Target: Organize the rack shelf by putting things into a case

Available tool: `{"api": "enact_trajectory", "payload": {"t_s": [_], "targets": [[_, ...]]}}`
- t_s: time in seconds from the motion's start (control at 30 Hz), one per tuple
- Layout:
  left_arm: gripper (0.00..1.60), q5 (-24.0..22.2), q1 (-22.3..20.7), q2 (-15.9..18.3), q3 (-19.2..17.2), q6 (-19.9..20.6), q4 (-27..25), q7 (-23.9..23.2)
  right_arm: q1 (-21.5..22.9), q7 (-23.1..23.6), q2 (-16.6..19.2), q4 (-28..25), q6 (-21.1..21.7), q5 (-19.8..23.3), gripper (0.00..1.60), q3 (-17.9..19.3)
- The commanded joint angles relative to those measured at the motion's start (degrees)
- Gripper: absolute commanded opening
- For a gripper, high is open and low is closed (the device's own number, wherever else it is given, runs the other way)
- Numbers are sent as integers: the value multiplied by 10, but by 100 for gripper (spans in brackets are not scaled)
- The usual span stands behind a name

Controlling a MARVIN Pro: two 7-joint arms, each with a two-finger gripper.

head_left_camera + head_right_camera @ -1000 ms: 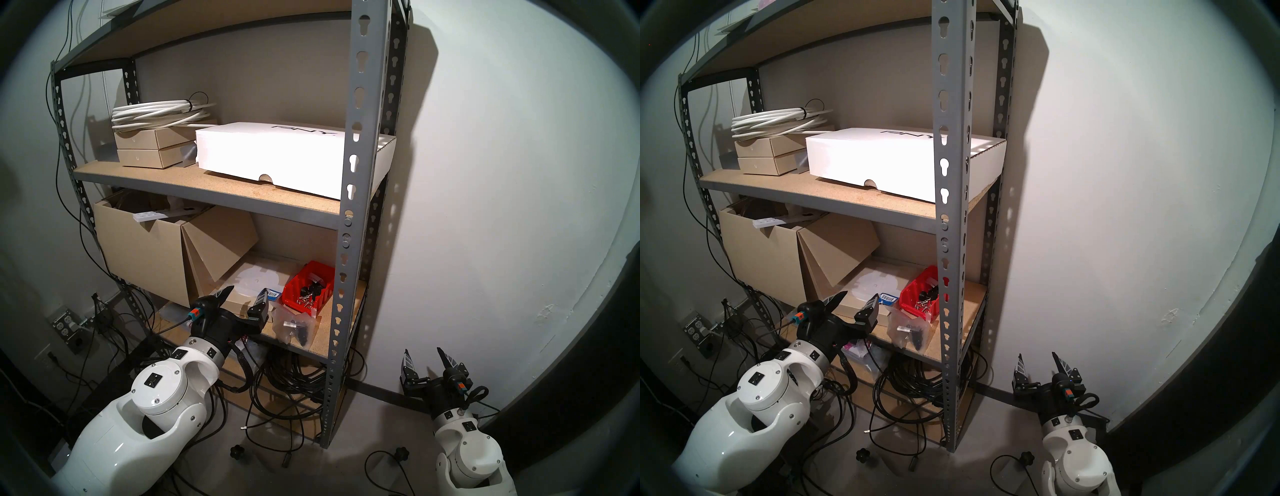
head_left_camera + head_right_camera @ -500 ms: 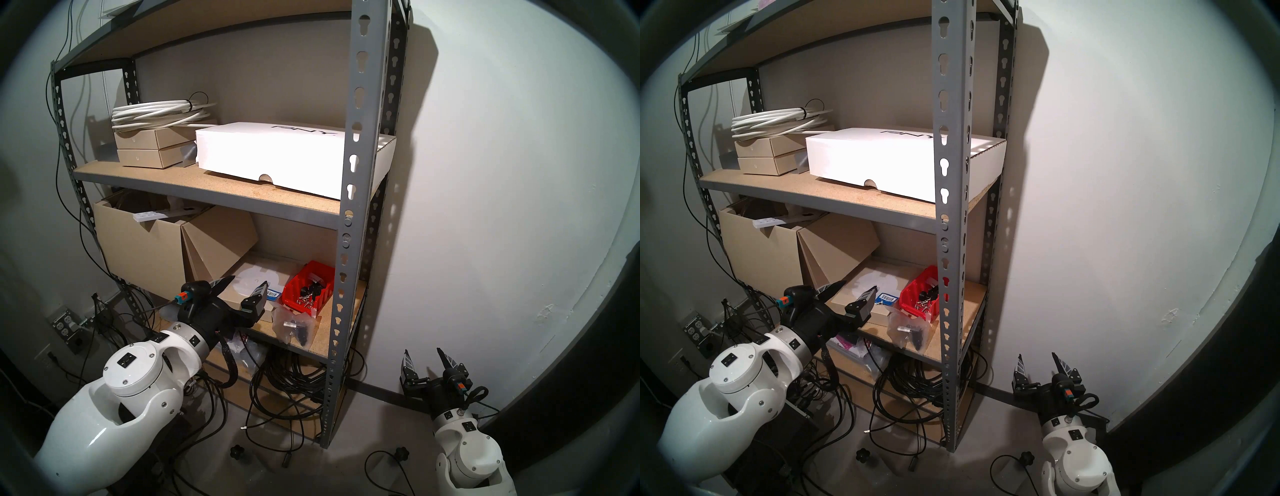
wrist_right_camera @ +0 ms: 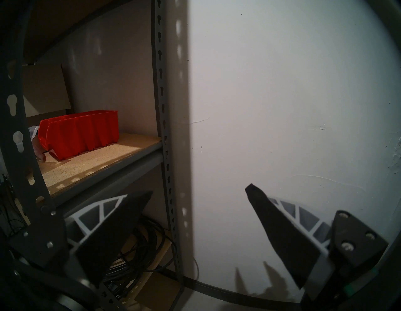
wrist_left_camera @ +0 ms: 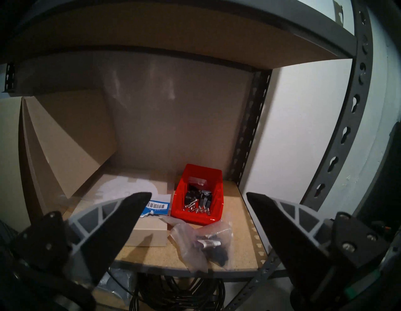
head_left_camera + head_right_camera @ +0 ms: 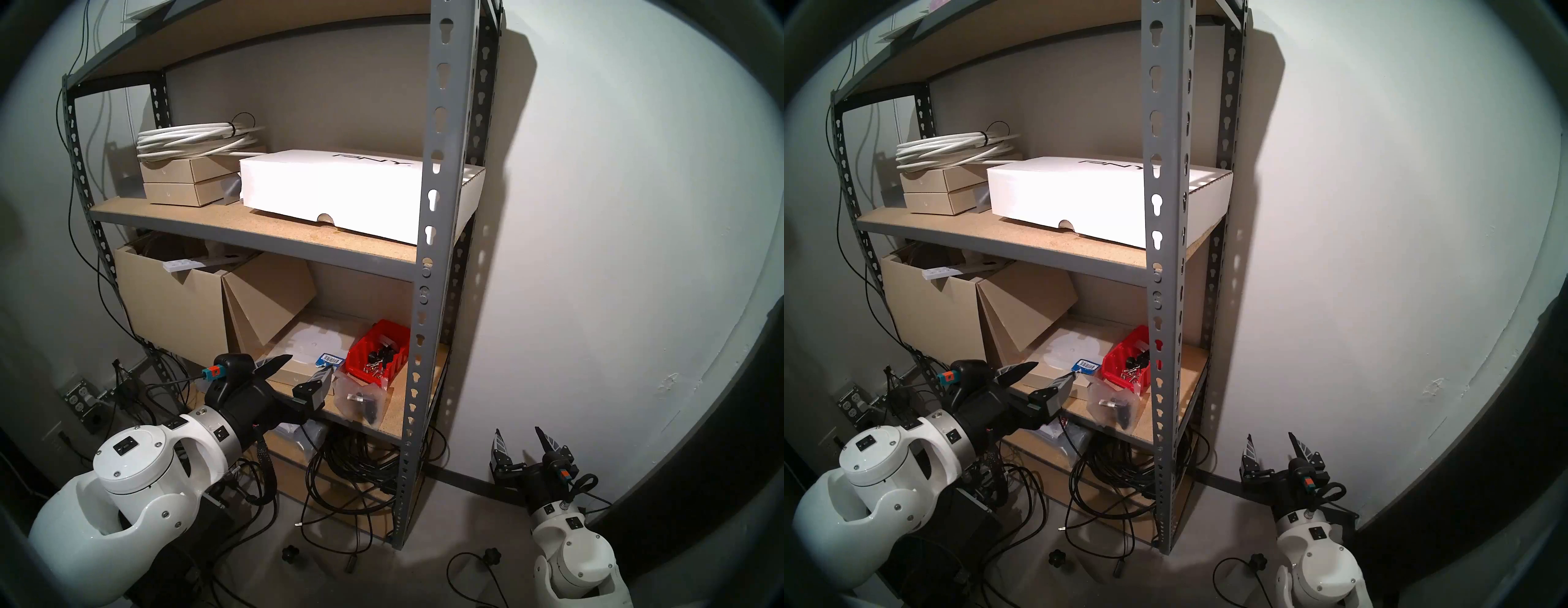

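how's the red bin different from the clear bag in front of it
The red bin is rigid, opaque plastic with ribbed sides; the clear bag is soft, crumpled and see-through.
The red bin is open on top with its hardware lying loose inside; the clear bag wraps around its parts.
The red bin sits further back on the shelf; the clear bag lies at the front edge.
Both hold small silver and black parts and rest on the same shelf.

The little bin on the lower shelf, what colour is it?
Red; the bin shows best in the left wrist view.

Rack shelf (image 4: 243, 245): bin (image 4: 213, 182), bag (image 4: 206, 243), box (image 4: 149, 235).
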Motion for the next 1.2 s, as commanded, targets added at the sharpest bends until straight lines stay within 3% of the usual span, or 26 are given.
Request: {"api": "enact_trajectory", "payload": {"t_s": [0.0,0.13,0.4,0.77,1.17], "targets": [[160,-4,57,-9,-40,11,-23,-14,1,0,0,-12,-2,0,160,0],[160,-4,102,-5,-68,0,-29,-38,1,0,0,-12,-1,0,160,0],[160,9,123,-9,-71,-13,-29,-66,0,0,0,-12,-1,0,160,0],[160,51,31,1,25,-14,21,-58,0,0,0,-12,-1,0,160,0],[160,48,-52,-9,66,0,60,-54,1,0,0,-12,-1,0,160,0]]}}
